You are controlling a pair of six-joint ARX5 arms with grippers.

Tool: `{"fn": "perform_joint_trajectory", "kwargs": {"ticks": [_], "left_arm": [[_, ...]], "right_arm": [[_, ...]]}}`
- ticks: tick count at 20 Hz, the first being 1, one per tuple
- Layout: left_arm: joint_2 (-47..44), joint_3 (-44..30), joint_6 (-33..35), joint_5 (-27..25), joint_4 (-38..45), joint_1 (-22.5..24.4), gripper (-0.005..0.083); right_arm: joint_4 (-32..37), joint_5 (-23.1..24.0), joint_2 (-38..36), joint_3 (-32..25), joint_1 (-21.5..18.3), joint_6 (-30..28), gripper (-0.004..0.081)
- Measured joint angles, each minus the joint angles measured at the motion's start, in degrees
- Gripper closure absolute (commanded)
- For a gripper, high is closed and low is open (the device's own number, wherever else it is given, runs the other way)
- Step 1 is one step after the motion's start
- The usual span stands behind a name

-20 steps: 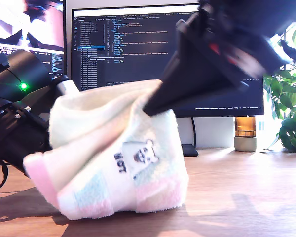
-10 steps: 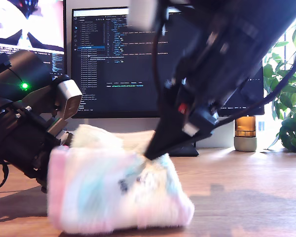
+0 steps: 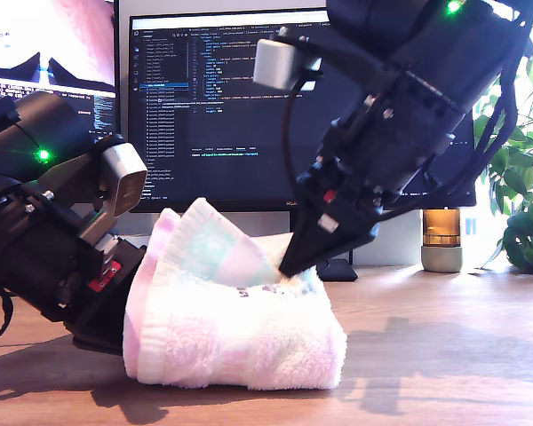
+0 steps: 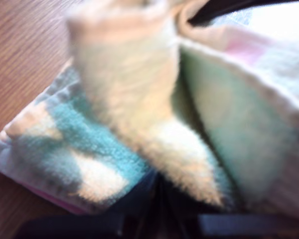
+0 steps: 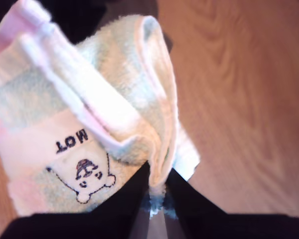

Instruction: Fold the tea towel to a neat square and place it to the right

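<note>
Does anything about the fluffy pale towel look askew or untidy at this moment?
Yes. The fluffy pale terry towel is a bulging bundle on the wooden table, not a flat square: one flap stands up and its pink-edged layers do not line up. My second claw pinches an edge; the other arm's claw is hidden behind the cloth.

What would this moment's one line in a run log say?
stage: folding | tea towel: bunched on wooden table, not yet square | my second gripper: pinching towel edge | my first gripper: in the folds, grip unclear
</note>
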Motion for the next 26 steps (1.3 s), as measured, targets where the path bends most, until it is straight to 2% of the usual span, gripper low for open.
{"fn": "perform_joint_trajectory", "kwargs": {"ticks": [5, 13, 16, 20, 26], "left_arm": [[0.0, -0.02, 1.09, 1.7, -1.07, -0.04, 0.0793], [-1.4, -0.09, 2.25, 2.8, -4.63, -0.5, 0.0793], [-6.05, -0.87, 2.27, -0.22, -9.05, -0.74, 0.0793], [-16.52, -1.11, 2.01, -5.86, -14.14, -0.46, 0.0793], [-28.76, -1.11, -0.57, -13.51, -18.73, -0.17, 0.0793]], "right_arm": [[3.15, 0.0, 5.7, 0.0, -0.02, 0.02, 0.0783], [4.22, -0.17, 8.61, 1.51, -0.09, 0.02, 0.0783], [4.26, -0.15, 8.61, 1.51, -0.46, 0.02, 0.0783], [4.26, -0.39, 8.63, 1.51, -0.79, 0.02, 0.0783], [4.26, -0.55, 8.66, 1.51, -0.79, 0.02, 0.0783]]}}
